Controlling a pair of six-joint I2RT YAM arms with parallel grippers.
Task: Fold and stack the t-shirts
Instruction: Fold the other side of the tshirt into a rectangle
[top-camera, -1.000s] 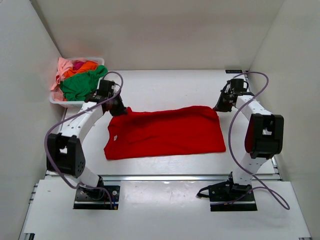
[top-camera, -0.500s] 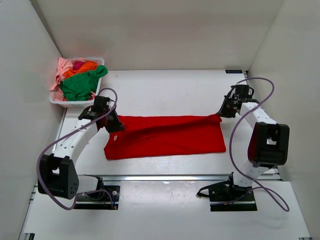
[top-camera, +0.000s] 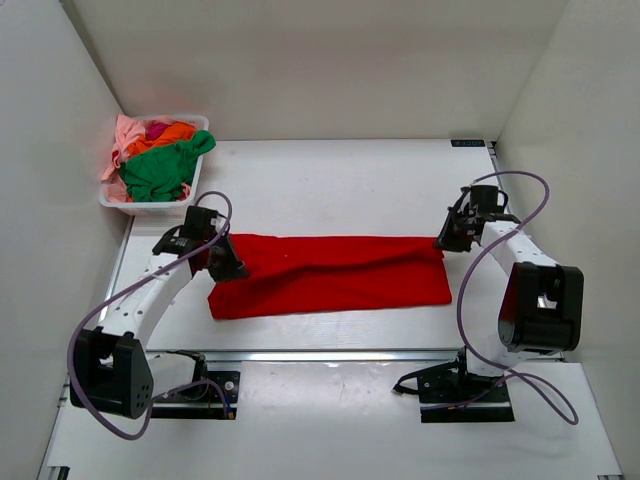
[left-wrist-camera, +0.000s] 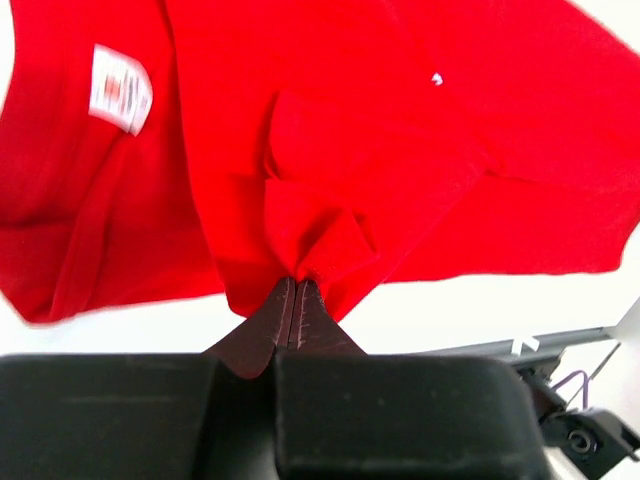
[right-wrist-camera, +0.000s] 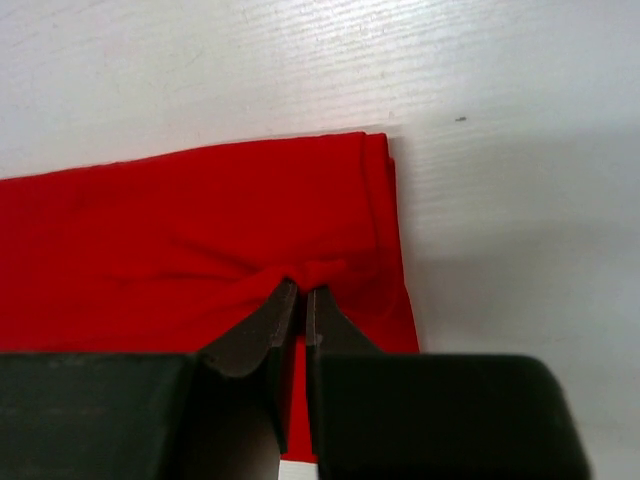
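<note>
Red t-shirt (top-camera: 330, 275): lying as a long band from left to right across the middle of the worktop (top-camera: 340, 180), somewhat nearer the near edge than the far edge; wrinkled along a slanting crease between the two held corners.
Left gripper (left-wrist-camera: 295, 287): over the middle of the band's left end; fingers pressed together, pinching a bunched fold of the red cloth, with puckers fanning out from the pinch.
Right gripper (right-wrist-camera: 303, 291): at the far corner of the band's right end; fingers squeezed on a small gather of red cloth just inside the right edge, only a thin slit between them; edge beside it doubled into layers.
Tag (left-wrist-camera: 120, 88): white sewn label on the red cloth, off to the left of the left pinch and apart from it.
Basket (top-camera: 150, 207): white, in the far left corner of the worktop, well apart from the red band.
Green shirt (top-camera: 158, 172): heaped on top in the basket, spilling over its right rim.
Orange shirt (top-camera: 165, 135): behind the green one, toward the far edge.
Pink shirt (top-camera: 122, 135): draped over the basket's left side.
Magenta shirt (top-camera: 157, 129): a small patch showing between pink and orange.
</note>
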